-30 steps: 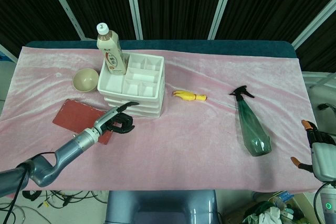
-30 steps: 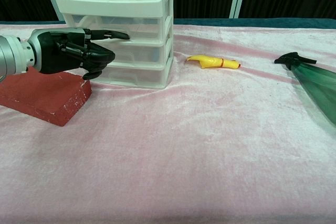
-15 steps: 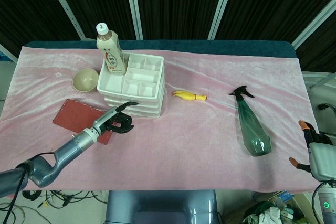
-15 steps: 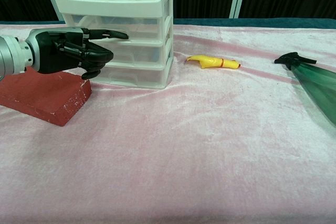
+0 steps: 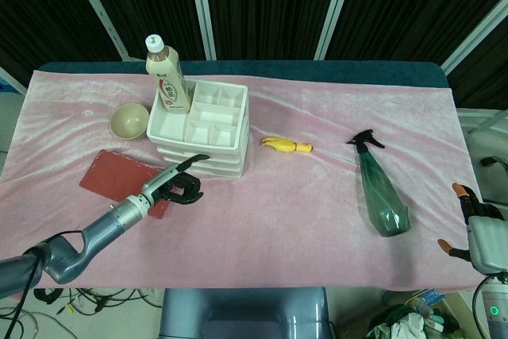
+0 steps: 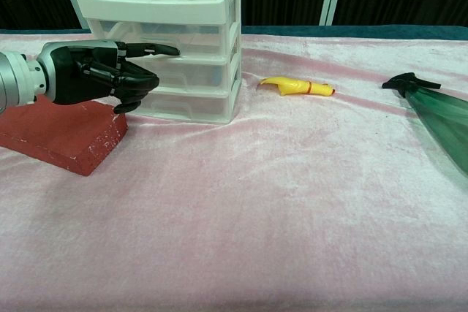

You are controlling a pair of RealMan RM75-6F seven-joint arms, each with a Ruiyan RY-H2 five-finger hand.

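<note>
the left hand (image 6: 102,72) is hovering at the front of the white drawer unit (image 6: 191,71), one finger pointing out toward the top drawer, the others curled in w/ nothing in them. from the chest view the fingertip is sitting right at the drawer face; whether it's actually touching is hard to tell from either angle. all drawers are looking closed and flush, so the work on the unit is judged barely begun: the approach is done, the pull or push on a drawer is not yet showing.

the drawer unit is standing on the pink cloth of the counter (image 5: 262,204), toward the back left. a tall bottle (image 5: 165,75) is standing upright in the rear-left compartment of its top tray; the other compartments are looking empty. a red block (image 6: 58,133) is lying just beside the unit at front left, directly under the left hand & wrist, crowding the space for any low move there. a small bowl (image 5: 128,121) is sitting left of the unit.

further right, well apart: a yellow rubber chicken toy (image 5: 287,146) is lying on the cloth, and a green spray bottle (image 5: 381,192) is lying on its side, nozzle to the back. neither is in the way.

the right hand (image 5: 482,236) is waiting at the far right edge of the head view, off the counter, fingers apart, holding nothing.
</note>
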